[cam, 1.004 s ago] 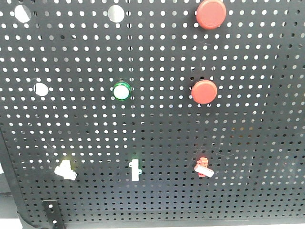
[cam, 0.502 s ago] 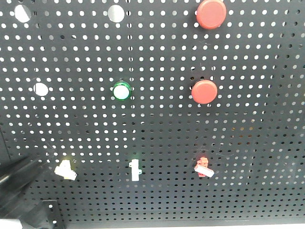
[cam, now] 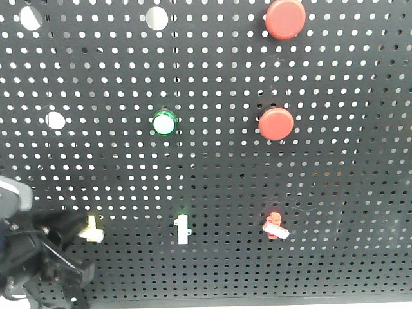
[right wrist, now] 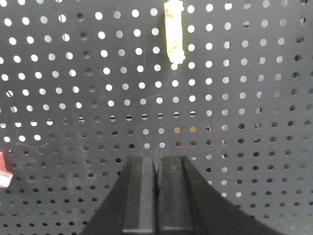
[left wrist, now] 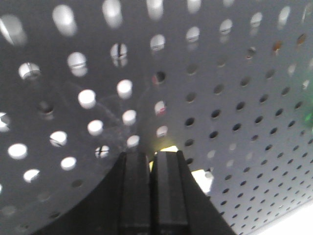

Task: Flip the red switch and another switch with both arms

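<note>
The red switch (cam: 275,226), tiny with a white lever, sits low on the black pegboard (cam: 212,174), right of centre. It also shows at the left edge of the right wrist view (right wrist: 4,171). The pale yellow switch (cam: 93,230) is at the lower left. My left gripper (cam: 77,227) is shut, its tips against that switch's left side and hiding part of it. In the left wrist view the yellow switch (left wrist: 201,179) peeks out behind the shut left gripper (left wrist: 152,154). My right gripper (right wrist: 156,159) is shut, well back from bare pegboard, to the right of the red switch.
Two big round red buttons (cam: 285,18) (cam: 276,123) sit at the upper right. A green-ringed white button (cam: 164,122) is mid-board. A slim white toggle (cam: 183,229) stands between the two switches.
My left arm has come up from the lower left corner and its shut gripper has reached the pale yellow switch, covering its left part. The red switch looks unchanged.
</note>
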Robot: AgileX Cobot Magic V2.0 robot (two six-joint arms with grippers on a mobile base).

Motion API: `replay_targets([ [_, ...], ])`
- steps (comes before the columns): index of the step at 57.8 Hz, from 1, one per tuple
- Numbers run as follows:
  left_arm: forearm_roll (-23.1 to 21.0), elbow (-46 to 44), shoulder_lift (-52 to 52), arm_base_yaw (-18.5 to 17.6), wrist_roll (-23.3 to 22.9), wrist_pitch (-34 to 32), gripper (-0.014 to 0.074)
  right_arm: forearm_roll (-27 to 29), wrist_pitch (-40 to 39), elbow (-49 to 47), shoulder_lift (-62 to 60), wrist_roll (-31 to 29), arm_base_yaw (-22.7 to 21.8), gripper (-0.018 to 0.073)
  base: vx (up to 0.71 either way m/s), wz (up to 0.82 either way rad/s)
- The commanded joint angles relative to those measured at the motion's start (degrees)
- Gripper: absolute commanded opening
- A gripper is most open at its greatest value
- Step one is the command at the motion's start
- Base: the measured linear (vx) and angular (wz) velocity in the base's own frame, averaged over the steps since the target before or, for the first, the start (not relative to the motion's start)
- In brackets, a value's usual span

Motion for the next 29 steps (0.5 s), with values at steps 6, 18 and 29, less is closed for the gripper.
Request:
replay_targets([
  [6,-0.5,-1.9,0.9,-0.4,-0.7,-1.3,0.0002,-0.3,-5.5,-2.1,0.4,-0.2,-0.2,-0.0006,0.0,0.0],
  [18,-0.5,-1.9,0.6,-0.4,-0.8,8.0,0.0002,-0.3,-5.5,-2.1,0.4,-0.2,-0.2,-0.0006,0.0,0.0],
  [29,-0.5,-1.9,-1.2,-0.4,-0.8,14.6,0.0002,-0.4,-4.6,-2.1,0.4,-0.1,-0.2,-0.0006,0.0,0.0],
])
